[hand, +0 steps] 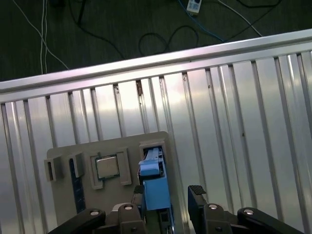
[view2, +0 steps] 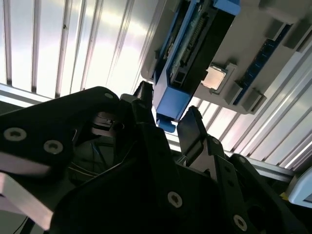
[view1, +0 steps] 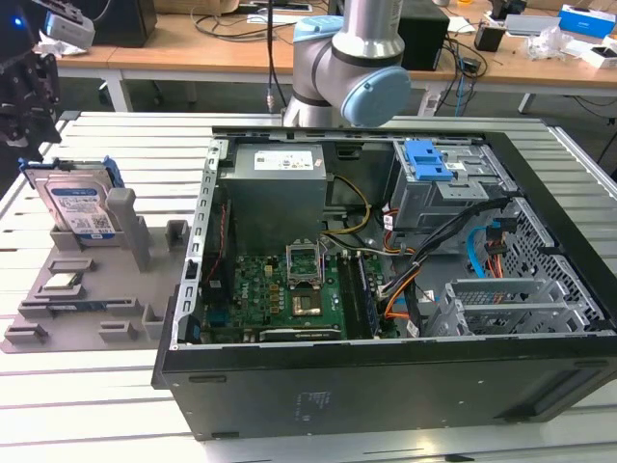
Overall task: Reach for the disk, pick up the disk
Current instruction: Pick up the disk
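Gripper (hand: 168, 191) released, jaws spread wide. In the first wrist view the two black fingers (hand: 197, 192) stand either side of the disk (hand: 155, 187). One finger sits just beside its blue side rail; the other has a clear gap to it. No grip made. Second wrist view agrees: the gripper (view2: 168, 105) frames the blue end of the disk (view2: 187, 53), with daylight showing at both fingertips. From the exterior view I read the gripper (view1: 29, 116) as hanging above the disk (view1: 77, 204) and toward the exterior view's left of it, not touching. The disk stands on edge, leaning back in a slot at the far end of the grey fixture (view1: 87, 318), label face out, blue rails along its sides. A processor chip (view1: 61, 282) lies flat in a recess of the same fixture, near the disk but apart from it; in the first wrist view I see it (hand: 107, 167) just beside the disk's slot. The fixture rests on the slatted metal table (view1: 145, 145). On the exterior view's right of the fixture lies an open computer case (view1: 386, 386), motherboard exposed, with a blue latch piece (view1: 429, 159) on its drive cage. The arm (view1: 352, 68) rises behind the case.
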{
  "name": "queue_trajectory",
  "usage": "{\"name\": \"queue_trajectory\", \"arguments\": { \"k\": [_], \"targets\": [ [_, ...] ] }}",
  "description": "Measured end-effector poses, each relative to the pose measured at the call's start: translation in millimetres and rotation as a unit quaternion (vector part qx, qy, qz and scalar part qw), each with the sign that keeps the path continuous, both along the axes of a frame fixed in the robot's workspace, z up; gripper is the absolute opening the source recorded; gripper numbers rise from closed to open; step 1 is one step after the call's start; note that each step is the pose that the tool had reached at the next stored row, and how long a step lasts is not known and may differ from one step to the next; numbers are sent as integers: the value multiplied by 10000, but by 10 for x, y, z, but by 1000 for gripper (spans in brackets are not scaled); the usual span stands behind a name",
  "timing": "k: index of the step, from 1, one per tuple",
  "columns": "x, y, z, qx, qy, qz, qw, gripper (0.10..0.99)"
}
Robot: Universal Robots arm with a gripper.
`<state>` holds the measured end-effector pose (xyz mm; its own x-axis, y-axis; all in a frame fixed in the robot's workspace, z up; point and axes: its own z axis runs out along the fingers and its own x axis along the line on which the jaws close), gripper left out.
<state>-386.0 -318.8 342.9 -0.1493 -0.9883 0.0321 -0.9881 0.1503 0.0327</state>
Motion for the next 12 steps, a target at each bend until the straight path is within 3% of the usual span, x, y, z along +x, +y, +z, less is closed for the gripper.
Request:
{"name": "queue_trajectory", "arguments": {
  "k": [7,12],
  "targets": [
    [0,-68,-45,-23,0,247,9997,482],
    [37,-80,-177,-53,0,505,9987,482]
  ]
}}
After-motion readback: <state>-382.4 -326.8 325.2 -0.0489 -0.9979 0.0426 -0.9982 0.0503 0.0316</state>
